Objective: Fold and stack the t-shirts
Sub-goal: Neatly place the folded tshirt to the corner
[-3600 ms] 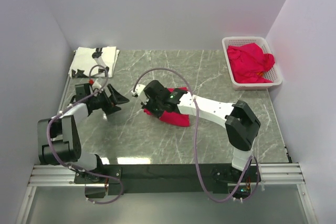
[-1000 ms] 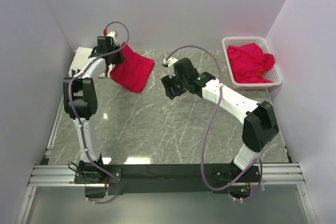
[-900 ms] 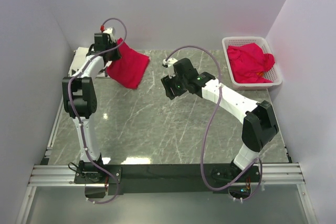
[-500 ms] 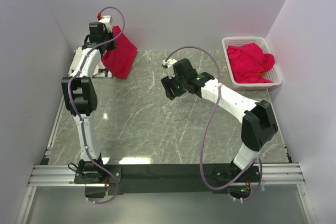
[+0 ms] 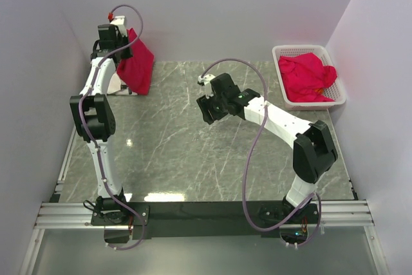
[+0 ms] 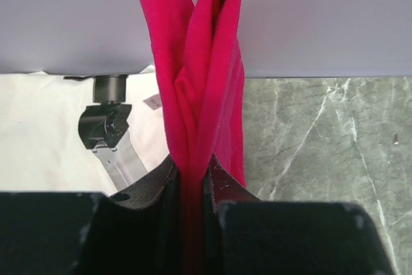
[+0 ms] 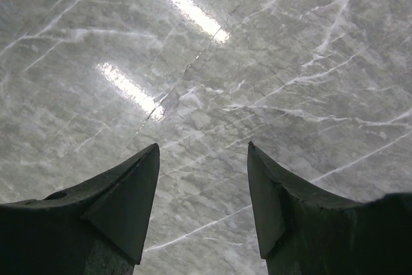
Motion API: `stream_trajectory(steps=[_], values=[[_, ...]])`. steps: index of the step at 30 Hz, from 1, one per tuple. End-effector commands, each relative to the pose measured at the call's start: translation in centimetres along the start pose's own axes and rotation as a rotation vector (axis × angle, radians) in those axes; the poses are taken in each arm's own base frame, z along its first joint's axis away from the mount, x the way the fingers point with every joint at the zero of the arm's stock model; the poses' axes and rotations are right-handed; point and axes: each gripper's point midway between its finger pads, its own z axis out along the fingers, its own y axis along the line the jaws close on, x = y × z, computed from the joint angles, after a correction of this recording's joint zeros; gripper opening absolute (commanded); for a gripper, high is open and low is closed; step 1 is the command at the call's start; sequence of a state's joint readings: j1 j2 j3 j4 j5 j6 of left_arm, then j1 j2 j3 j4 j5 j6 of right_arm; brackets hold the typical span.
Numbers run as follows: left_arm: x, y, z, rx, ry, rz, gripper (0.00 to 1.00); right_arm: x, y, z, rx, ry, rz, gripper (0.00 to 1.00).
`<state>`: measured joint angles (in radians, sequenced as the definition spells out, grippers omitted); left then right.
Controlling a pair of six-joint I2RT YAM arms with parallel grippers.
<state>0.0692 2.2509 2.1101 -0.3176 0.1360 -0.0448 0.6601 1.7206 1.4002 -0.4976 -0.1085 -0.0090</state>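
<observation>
Grey marble table, plain walls on three sides.

Progress, judged: roughly mid-task.
- White t-shirt lies flat at the back left corner and looks like the base of the stack.
- One red t-shirt is up in the air, pinched in the left gripper. The jaws are nearly closed, with cloth squeezed between them. It is by the back wall, beside or partly over the white one, and not yet set down.
- More red cloth is bunched unfolded in the basket at the back right. Can't tell how many shirts.
- Left to do: drop the held shirt on the stack, then fold what's in the basket.

Orientation: the held shirt is doubled into a narrow bundle. Its long axis runs straight out from the fingers and hangs steeply, with the free end pointing down to the front right of the gripper.

Right gripper hovers over bare marble mid-table, jaws spread wide, holding nothing.
</observation>
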Motion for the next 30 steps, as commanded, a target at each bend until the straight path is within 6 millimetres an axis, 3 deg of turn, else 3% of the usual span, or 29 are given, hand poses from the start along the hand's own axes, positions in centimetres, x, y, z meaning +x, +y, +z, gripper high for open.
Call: stream_trajectory(steps=[1, 7, 11, 21, 30], values=[[-6.2, -0.4, -2.0, 0.032, -0.148, 0.020, 0.02, -1.2, -0.1, 0.0, -0.007, -0.025, -0.003, 0.64], [-7.9, -1.3, -3.4, 0.077, -0.182, -0.004, 0.01, -0.9, 0.0, 0.3, -0.009, -0.011, -0.003, 0.63], [-8.0, -1.3, -3.6, 0.080, -0.180, -0.014, 0.01, -0.9, 0.0, 0.5, -0.012, -0.007, 0.000, 0.63], [-8.8, 0.7, -4.4, 0.063, -0.186, -0.029, 0.01, -0.9, 0.1, 0.6, -0.020, -0.005, 0.003, 0.63], [-7.0, 3.2, -3.2, 0.040, -0.159, -0.014, 0.01, -0.6, 0.2, 1.1, -0.024, 0.011, 0.005, 0.63]])
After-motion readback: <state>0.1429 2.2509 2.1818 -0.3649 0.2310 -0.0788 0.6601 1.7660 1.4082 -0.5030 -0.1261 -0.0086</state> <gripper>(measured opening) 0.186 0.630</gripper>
